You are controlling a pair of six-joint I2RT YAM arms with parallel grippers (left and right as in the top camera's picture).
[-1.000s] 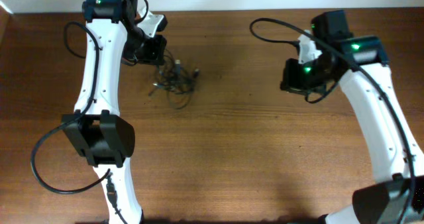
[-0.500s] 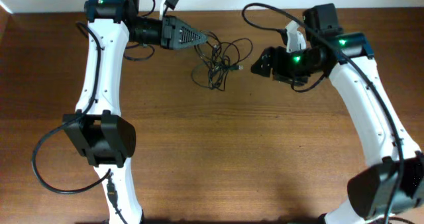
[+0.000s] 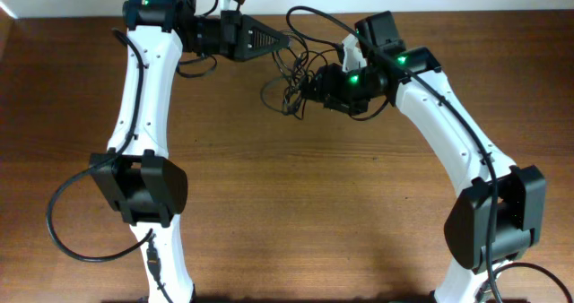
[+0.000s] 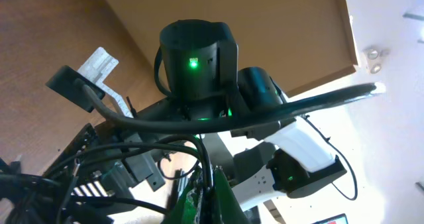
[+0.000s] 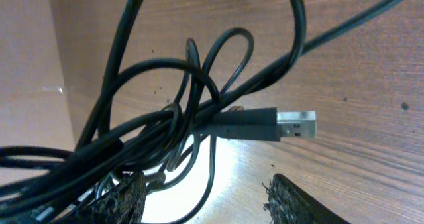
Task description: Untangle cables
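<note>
Jaws status: the left jaws are pressed together on a strand of the thin black cables (image 3: 291,92), as far as the overhead and left wrist views show. Their black fingers (image 4: 215,197) meet in a wedge, and a wire runs out from between them. The right jaws are spread. Two rough black finger pads (image 5: 126,199) stand apart at the bottom of the right wrist view and pinch nothing. Several strands cross in front of one pad; contact cannot be confirmed.

Location: the thin black cables form a knotted bunch of loose loops near the middle of the far edge of the brown wood-grain tabletop (image 3: 269,204). The bunch lies between the two jaws. The left jaws are at its far side, and the right jaws are just beside its right side. Whether the lowest loops rest on the tabletop cannot be told.

Arms: the white left arm (image 3: 143,97) runs up the left side and turns right along the far edge. The white right arm (image 3: 448,133) reaches from the near right corner toward the bunch.

Detail: a black USB plug with a silver metal end (image 5: 265,124) lies level among the strands, above the gap between the pads. A green indicator light (image 4: 193,63) shows on the right arm's black wrist housing, close in front of the left wrist camera.
</note>
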